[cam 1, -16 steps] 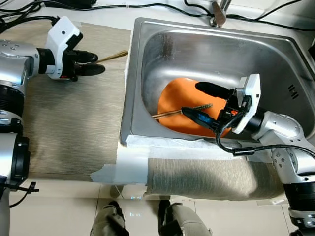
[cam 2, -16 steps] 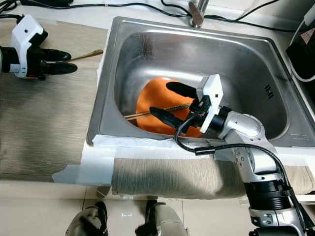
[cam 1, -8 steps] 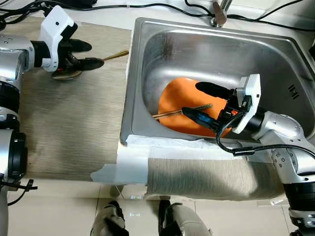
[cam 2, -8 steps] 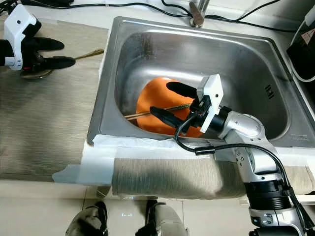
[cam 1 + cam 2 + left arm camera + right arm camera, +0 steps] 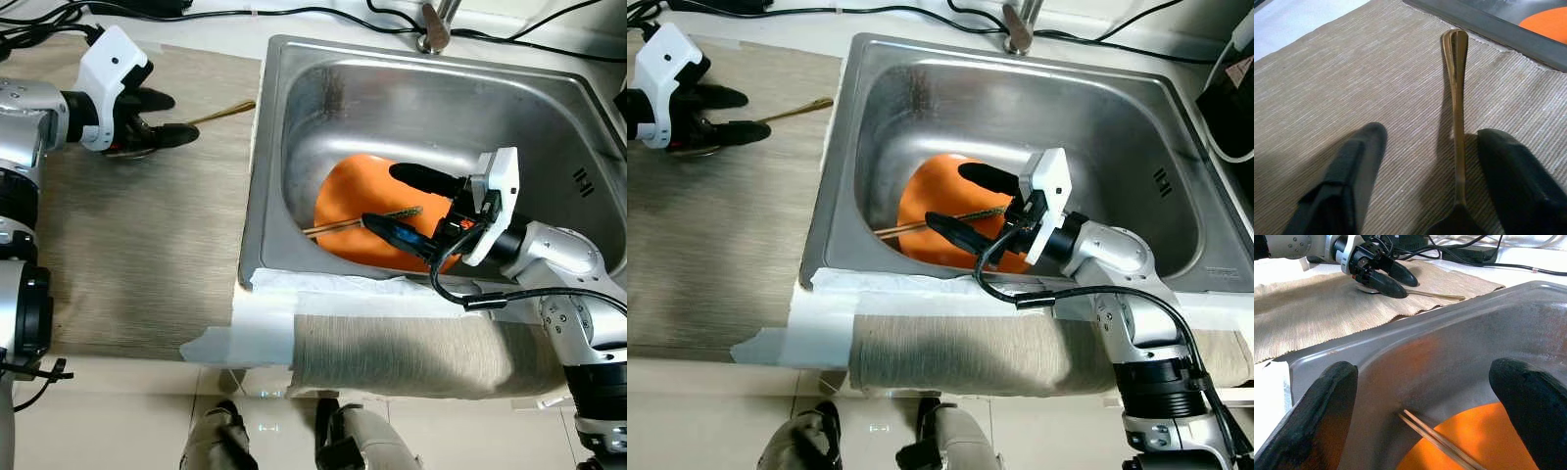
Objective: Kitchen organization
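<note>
On the desk mat [image 5: 147, 245], the left gripper [image 5: 1425, 171] straddles a spoon [image 5: 1455, 98], fingers open; right gripper [image 5: 397, 201] spread over chopsticks [image 5: 1437, 440] and orange plate [image 5: 353, 196] in the sink [image 5: 549, 98].

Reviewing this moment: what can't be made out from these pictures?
- Spoon bowl: cut off by the left wrist view's edge; the left gripper covers it in the eye views.
- Chopsticks: partly behind the right gripper.
- Orange plate: partly hidden by that gripper.
- Tap: cut off at the top edge.

left gripper [image 5: 167, 117] | jaws parted (low, reaching right) | right gripper [image 5: 400, 204] | jaws spread
</note>
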Controlling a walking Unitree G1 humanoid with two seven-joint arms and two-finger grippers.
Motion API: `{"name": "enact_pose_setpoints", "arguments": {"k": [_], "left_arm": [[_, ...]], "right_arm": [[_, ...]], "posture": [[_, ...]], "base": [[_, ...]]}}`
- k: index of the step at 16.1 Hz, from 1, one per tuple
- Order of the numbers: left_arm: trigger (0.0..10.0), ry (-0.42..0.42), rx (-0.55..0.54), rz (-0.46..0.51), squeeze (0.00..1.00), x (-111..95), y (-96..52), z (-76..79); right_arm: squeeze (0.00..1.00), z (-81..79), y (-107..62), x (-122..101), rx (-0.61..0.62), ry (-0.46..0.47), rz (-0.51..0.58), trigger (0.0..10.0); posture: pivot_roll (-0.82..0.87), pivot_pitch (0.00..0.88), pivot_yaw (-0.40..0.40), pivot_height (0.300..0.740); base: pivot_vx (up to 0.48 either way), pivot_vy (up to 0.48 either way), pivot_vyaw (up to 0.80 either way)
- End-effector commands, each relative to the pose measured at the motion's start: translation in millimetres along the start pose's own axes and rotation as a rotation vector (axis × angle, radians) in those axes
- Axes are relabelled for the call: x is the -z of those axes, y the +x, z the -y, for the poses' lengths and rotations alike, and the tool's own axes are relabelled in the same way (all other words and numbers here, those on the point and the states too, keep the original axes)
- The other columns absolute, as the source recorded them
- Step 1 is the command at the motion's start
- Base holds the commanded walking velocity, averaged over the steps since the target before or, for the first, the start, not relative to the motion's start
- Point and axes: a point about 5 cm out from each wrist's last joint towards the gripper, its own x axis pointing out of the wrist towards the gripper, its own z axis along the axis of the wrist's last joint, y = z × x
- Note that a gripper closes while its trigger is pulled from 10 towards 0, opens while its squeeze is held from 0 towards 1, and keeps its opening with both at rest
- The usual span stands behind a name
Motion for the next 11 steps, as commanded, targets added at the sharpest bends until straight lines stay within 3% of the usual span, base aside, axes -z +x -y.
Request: {"name": "enact_pose_setpoints", "arguments": {"k": [1, 2, 3, 4, 11], "left_arm": [[4.8, -0.004, 0.011, -0.042, 0.00, 8.7, -2.2, 0.4], [3.7, -0.008, 0.020, -0.053, 0.00, 10.6, -1.9, 1.1], [0.6, -0.007, 0.028, -0.060, 0.00, 11.8, -1.8, 1.6], [0.0, -0.010, 0.045, -0.074, 0.00, 14.2, -1.9, 2.6], [0.0, -0.018, 0.064, -0.062, 0.00, 13.8, -2.5, 3.4]], "right_arm": [[0.00, 4.8, -3.5, -4.2, 0.020, -0.022, 0.003, 10.0], [0.00, 4.8, -3.3, -4.2, 0.018, -0.022, 0.003, 10.0], [0.00, 4.8, -3.3, -4.1, 0.018, -0.021, 0.002, 10.0], [0.00, 4.5, -3.5, -3.8, 0.014, -0.021, -0.002, 10.0], [0.00, 5.6, -4.7, -4.1, 0.022, -0.026, -0.002, 10.0]], "posture": [[-0.16, 0.227, -0.097, 0.740], [-0.16, 0.227, -0.097, 0.740], [-0.16, 0.227, -0.097, 0.740], [-0.16, 0.227, -0.097, 0.740], [-0.16, 0.231, -0.096, 0.740]], "base": [[0.000, 0.000, 0.00], [0.000, 0.000, 0.00], [0.000, 0.000, 0.00], [0.000, 0.000, 0.00], [0.000, 0.000, 0.00]]}}
